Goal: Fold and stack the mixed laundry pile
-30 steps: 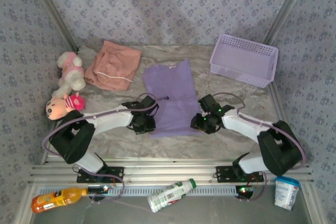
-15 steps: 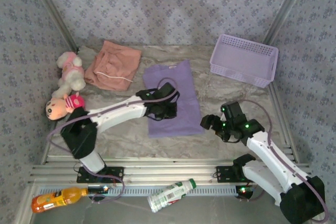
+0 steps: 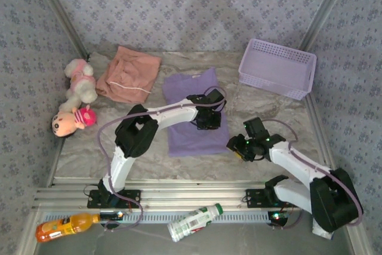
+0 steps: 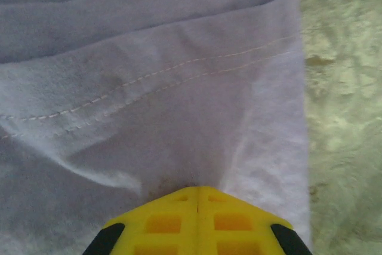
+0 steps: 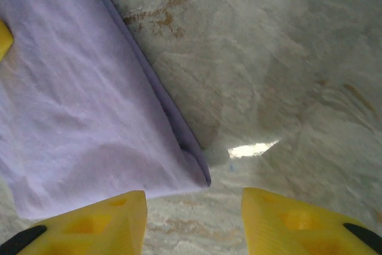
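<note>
Seen from above, a marbled table (image 3: 89, 147) is walled by floral wallpaper (image 3: 179, 10), a flattened lavender shirt (image 3: 191, 138) laid at centre. Left wrist: its cloth away from the stitched hem is pinched by the left gripper (image 4: 197, 198). Right wrist: the right gripper (image 5: 194, 207) is held parted over its corner.

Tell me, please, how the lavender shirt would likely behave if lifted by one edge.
The lavender shirt would probably hang limp: creases fan out from where the left claw pinches it. It looks thin and light, lying flat in folded layers, so those folds may well fall open.
</note>
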